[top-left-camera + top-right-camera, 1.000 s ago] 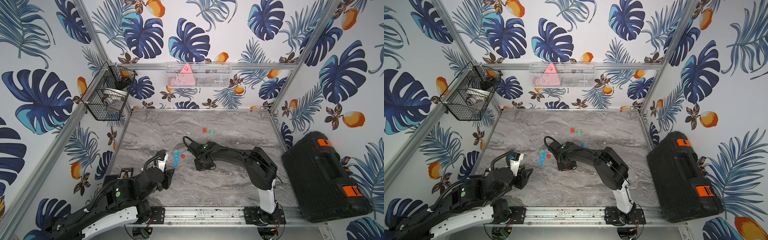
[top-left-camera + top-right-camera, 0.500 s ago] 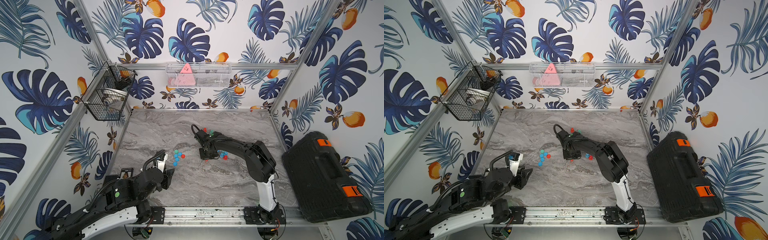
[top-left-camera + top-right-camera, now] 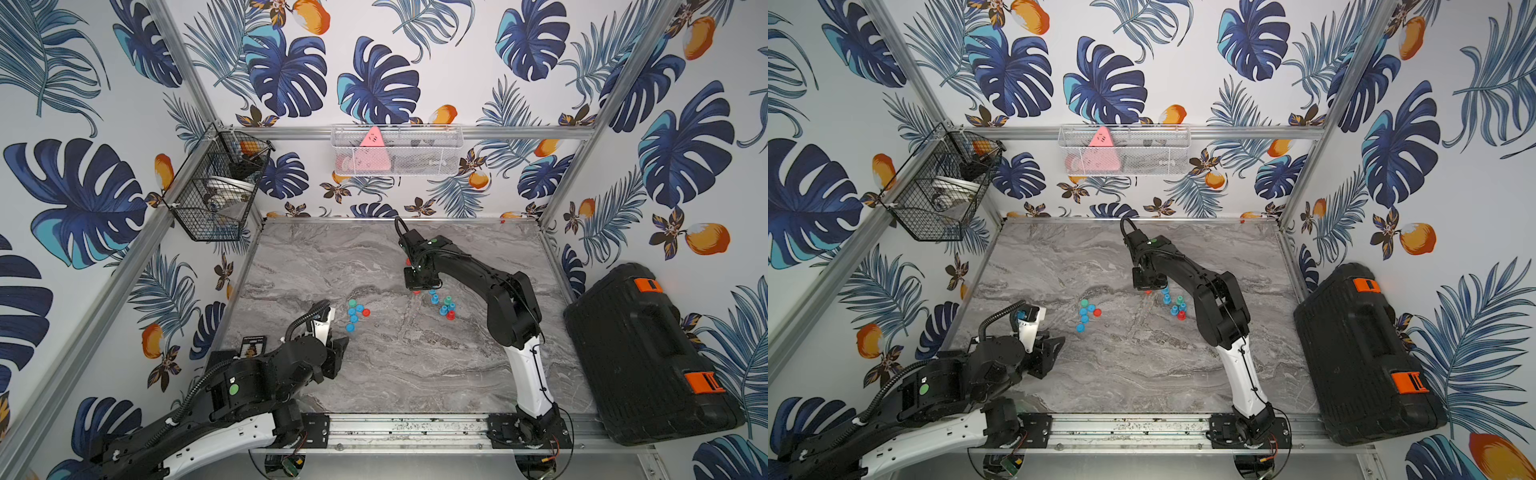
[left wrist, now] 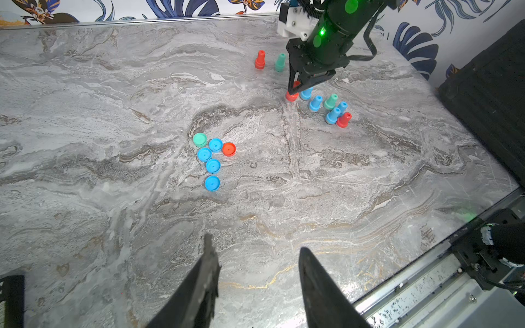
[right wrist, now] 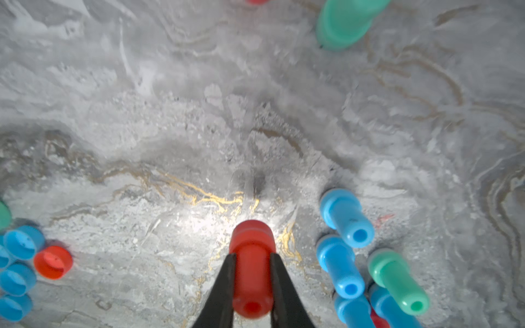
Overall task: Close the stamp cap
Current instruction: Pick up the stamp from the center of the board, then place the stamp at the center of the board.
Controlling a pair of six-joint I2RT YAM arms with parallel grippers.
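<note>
While the table (image 3: 374,374) lies mostly bare, the left gripper (image 4: 255,247) hangs raised near its front left corner, fingers apart on nothing, well away from the work. The right gripper (image 5: 252,257) points down past mid-table, fingers clamped on the stem of the red stamp (image 5: 252,235). The stamp's wide end is at or just above the marble; I cannot tell if it touches. Just beside it stand the other stamps (image 4: 331,109), blue, green and red, packed close. Well apart, toward the left arm, sit six loose caps (image 4: 211,159), with the red cap (image 4: 229,149) mouth up at the group's edge. Whether the held stamp already wears a cap is unclear.

As I judge the risks, the nearest blue stamp is so close that an opening or swinging finger could tip it and those behind. A smooth stem may twist in the pinch, so the end meets a cap's rim off-centre. A light cap could also skid instead of seating.
</note>
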